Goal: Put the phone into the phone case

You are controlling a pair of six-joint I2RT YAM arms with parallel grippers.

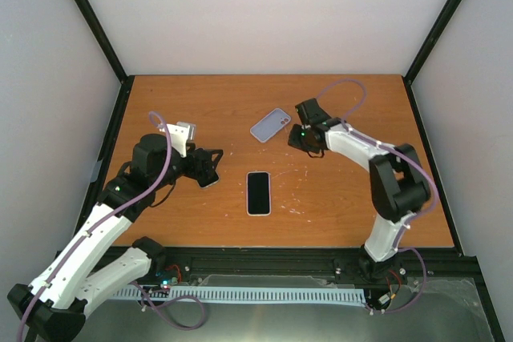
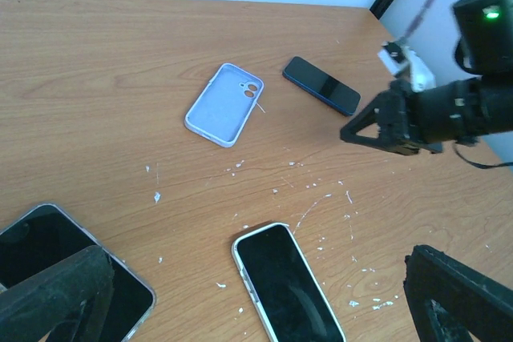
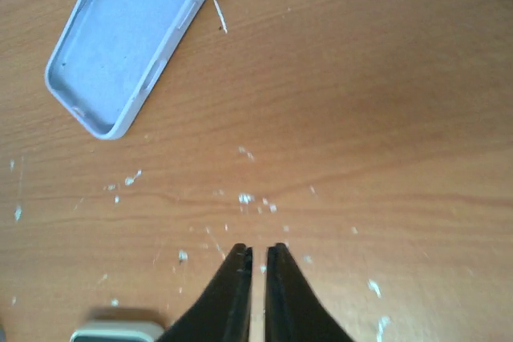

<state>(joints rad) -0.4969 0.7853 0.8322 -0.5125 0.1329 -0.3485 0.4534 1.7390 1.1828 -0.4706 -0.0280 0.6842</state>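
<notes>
While our left gripper (image 1: 210,167) is hovering wide open over another phone (image 2: 40,234) toward the tabletop's (image 1: 345,198) left edge, we are seeing the white-rimmed phone (image 1: 258,193) lying screen-up at the middle, nearer the near edge. Beyond it, apart, the phone case (image 1: 269,125) is lying hollow side up. Just right of it, our right gripper (image 3: 256,254) is hanging closed and empty.

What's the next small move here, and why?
Probably ease the right gripper toward the case to pin it: it is shut, empty, over bare table beside the case, which lies open side up. The left gripper is open by a phone.
</notes>
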